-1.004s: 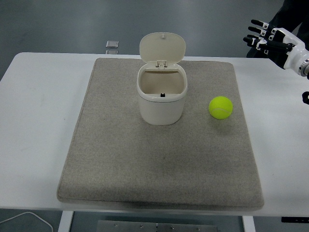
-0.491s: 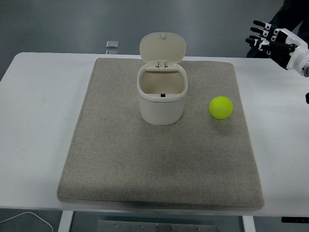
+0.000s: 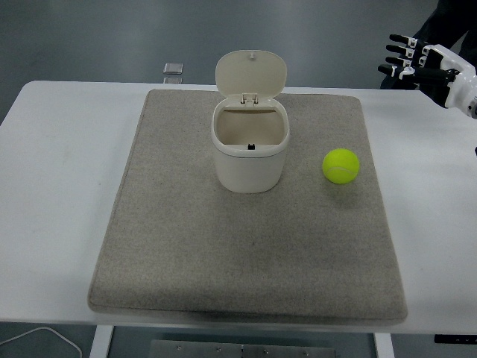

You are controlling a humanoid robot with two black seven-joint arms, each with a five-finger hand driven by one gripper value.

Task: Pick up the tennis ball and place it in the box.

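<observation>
While the tennis ball (image 3: 341, 165) sits on the grey mat (image 3: 246, 246), out to the right of the box (image 3: 249, 153), nothing is touching it. It's bright yellow-green and rests clear of the box with a strip of bare mat between them, and it lies short of the mat's right edge.

Over to the box: cream-coloured, standing upright near the middle of the mat's far half, its hinged lid (image 3: 251, 73) flipped up and back so the mouth is wide open. Down inside, only a small dark mark on the near inner wall shows.

Up in the top right corner, the right robot hand (image 3: 417, 62) hangs past the counter's (image 3: 59, 164) far right corner, well apart from the ball. Its fingers (image 3: 396, 54) are spread and stretched out toward the left, holding nothing; a white casing covers the wrist behind them. A dark shape shows behind the hand at the picture's top right edge, too cropped to identify.

The mat lies flat on the white counter, covering most of it. Beyond the counter's far edge, a small pale square object (image 3: 173, 68) lies on the grey floor (image 3: 97, 37). Bottom left, a white cable (image 3: 45, 333) curls below the counter's near edge.
</observation>
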